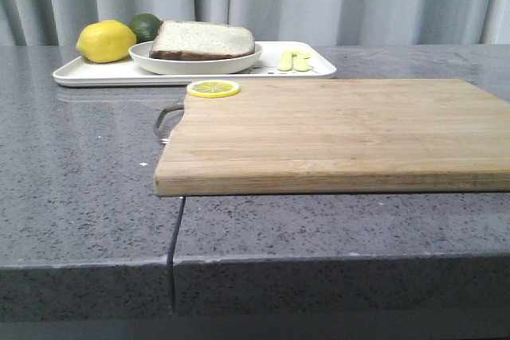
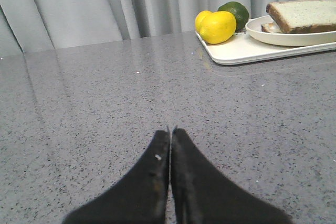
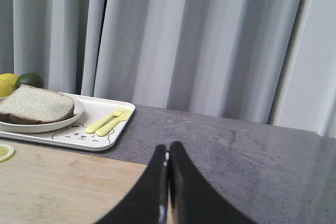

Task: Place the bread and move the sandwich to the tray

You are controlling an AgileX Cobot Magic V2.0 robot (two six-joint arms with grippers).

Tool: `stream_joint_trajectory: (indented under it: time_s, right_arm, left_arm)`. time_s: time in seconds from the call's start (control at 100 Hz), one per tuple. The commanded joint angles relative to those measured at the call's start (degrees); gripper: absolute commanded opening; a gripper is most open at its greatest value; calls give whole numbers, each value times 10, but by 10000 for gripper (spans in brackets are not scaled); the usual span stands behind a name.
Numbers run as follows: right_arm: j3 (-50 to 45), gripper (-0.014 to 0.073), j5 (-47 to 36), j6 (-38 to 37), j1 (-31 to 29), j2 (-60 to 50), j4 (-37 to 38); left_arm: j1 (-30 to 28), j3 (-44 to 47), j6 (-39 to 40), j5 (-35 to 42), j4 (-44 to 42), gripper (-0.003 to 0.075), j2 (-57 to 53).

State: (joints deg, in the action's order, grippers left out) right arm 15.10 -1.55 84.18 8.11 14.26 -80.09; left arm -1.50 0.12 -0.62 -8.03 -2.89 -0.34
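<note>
The sandwich (image 1: 202,41) lies on a round white plate (image 1: 195,64), and that plate stands on the white tray (image 1: 96,76) at the back left. Its top layer is the bread (image 1: 209,35), a pale speckled slice with a dark crust. A second crusted slice (image 2: 270,27) shows under it. My left gripper (image 2: 171,129) is shut and empty over bare grey counter, well short of the tray (image 2: 247,51). My right gripper (image 3: 168,145) is shut and empty held high, short of the far edge of the wooden board, to the right of the tray (image 3: 100,109). Neither gripper appears in the front view.
A wooden cutting board (image 1: 335,133) with a metal handle (image 1: 166,119) fills the centre and right, a lemon slice (image 1: 213,88) on its far left corner. On the tray lie a lemon (image 1: 106,41), a lime (image 1: 146,26) and yellow cutlery (image 1: 293,60). Grey curtains hang behind.
</note>
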Motion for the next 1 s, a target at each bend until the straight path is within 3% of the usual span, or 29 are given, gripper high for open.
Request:
stream_joint_trajectory:
  time_s: [0.0, 0.1, 0.19, 0.41, 0.55, 0.65, 0.99]
  right_arm:
    - [15, -68, 2, 3, 1, 3, -4]
    - [15, -68, 25, -39, 1, 3, 37]
    - [15, -68, 50, -155, 0, 3, 177]
    - [15, -68, 100, -645, -1, 2, 657]
    - [4, -68, 85, -877, -1, -2, 870]
    - [-30, -68, 45, -928, -1, -22, 924]
    - [-144, -68, 7, -928, -1, -142, 890]
  left_arm:
    - [-2, 8, 1, 43, 4, -19, -18]
    - [-2, 8, 1, 43, 4, -19, -18]
    - [-2, 8, 1, 43, 4, -19, -18]
    - [-2, 8, 1, 43, 4, -19, -18]
    - [-2, 8, 1, 43, 4, -19, -18]
    - [-2, 8, 1, 43, 4, -19, -18]
    - [-2, 8, 1, 43, 4, -19, -18]
